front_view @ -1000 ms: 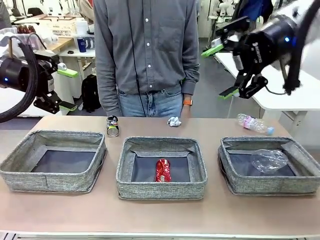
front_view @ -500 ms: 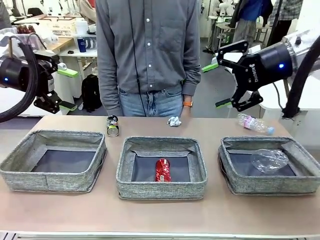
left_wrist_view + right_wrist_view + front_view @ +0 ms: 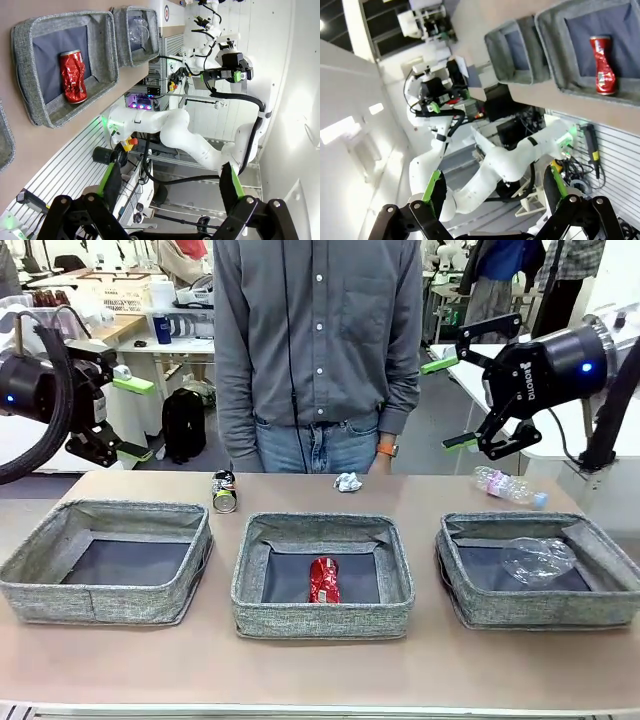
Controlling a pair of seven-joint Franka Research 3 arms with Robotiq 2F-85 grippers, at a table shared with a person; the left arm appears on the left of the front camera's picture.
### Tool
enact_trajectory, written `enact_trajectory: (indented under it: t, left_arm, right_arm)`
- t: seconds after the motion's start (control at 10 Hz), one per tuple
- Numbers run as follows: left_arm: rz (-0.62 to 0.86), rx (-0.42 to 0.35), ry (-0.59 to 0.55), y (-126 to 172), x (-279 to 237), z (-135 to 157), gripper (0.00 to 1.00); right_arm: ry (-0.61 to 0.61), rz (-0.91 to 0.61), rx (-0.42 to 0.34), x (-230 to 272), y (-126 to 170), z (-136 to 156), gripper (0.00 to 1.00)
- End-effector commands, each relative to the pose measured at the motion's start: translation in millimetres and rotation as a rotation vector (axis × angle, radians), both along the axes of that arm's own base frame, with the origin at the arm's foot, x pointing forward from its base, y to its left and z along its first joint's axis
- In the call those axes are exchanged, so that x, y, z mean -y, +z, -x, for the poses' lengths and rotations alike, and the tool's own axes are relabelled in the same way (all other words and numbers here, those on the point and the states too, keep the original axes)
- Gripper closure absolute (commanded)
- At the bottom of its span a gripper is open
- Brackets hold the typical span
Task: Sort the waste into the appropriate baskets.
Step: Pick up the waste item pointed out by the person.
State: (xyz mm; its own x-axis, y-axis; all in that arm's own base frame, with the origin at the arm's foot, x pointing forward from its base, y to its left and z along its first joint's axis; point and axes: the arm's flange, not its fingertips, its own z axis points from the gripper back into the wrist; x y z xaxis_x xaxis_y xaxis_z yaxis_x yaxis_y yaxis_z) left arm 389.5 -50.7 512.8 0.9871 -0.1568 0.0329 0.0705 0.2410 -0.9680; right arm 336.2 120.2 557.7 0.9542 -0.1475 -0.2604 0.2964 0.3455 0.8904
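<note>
A crushed red can [image 3: 324,580] lies in the middle basket [image 3: 320,621]. The right basket [image 3: 540,611] holds a crumpled clear bottle [image 3: 540,558]; the left basket [image 3: 110,597] has nothing in it. On the far table strip lie a dark can [image 3: 225,492], a paper ball [image 3: 347,482] and a clear bottle [image 3: 508,486]. My left gripper [image 3: 139,419] hangs open in the air beyond the table's left end. My right gripper [image 3: 448,403] is open, high above the far right corner. The left wrist view shows the red can [image 3: 73,76] past its open gripper [image 3: 170,180]. The right wrist view shows the red can [image 3: 603,65] past its open gripper [image 3: 495,187].
A person in a grey shirt [image 3: 320,340] stands at the far edge, one hand near the paper ball. White tables and clutter fill the room behind. The near table strip in front of the baskets is bare.
My right gripper has drawn back to the right and slightly lower, turning a little. The person has shifted to picture right. The left arm has stayed put.
</note>
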Motion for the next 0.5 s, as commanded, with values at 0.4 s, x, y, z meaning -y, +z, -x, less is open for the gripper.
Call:
enact_trajectory:
  t: [0.4]
  left_arm:
    - [-0.005, -0.007, -0.004, 3.2, -0.4, 1.9, 0.0]
  right_arm:
    - [0.013, -0.027, 0.022, -4.2, 1.0, -2.7, 0.0]
